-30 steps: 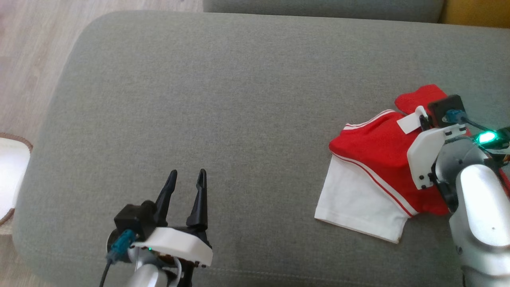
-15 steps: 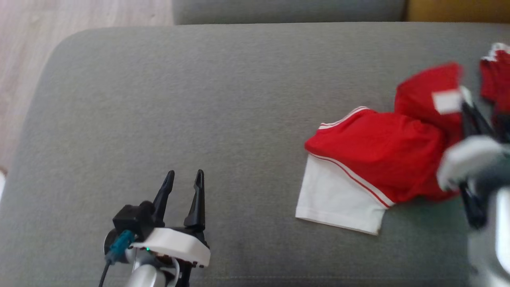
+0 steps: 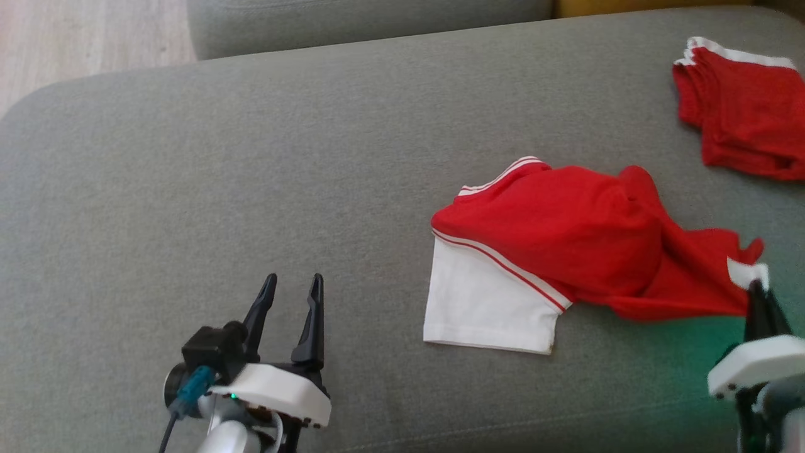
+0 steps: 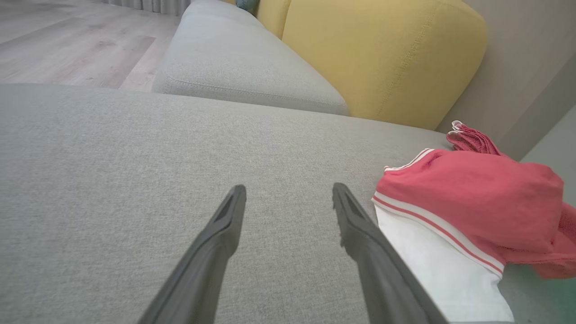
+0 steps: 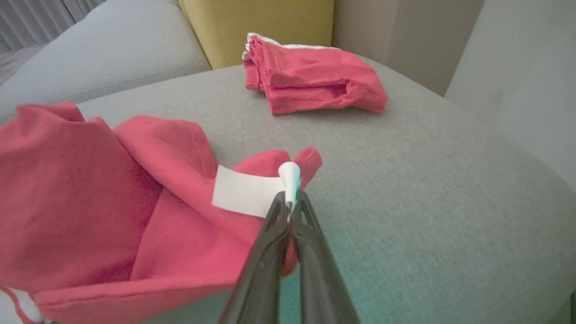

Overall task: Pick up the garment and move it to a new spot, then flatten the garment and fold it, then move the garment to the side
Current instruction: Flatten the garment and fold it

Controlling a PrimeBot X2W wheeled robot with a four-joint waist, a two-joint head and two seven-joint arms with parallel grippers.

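Whereas a second ago it sat bunched, the soft red-and-white garment (image 3: 566,251) lies stretched on the grey woven cushion (image 3: 251,157), its white label (image 3: 745,272) pinched by the right gripper (image 3: 756,290); the left gripper (image 3: 291,283) gapes wide.

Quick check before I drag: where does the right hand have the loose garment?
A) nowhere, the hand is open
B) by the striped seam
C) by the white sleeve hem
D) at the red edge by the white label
D: in the right wrist view the right hand is shut on the garment right beside its white label.
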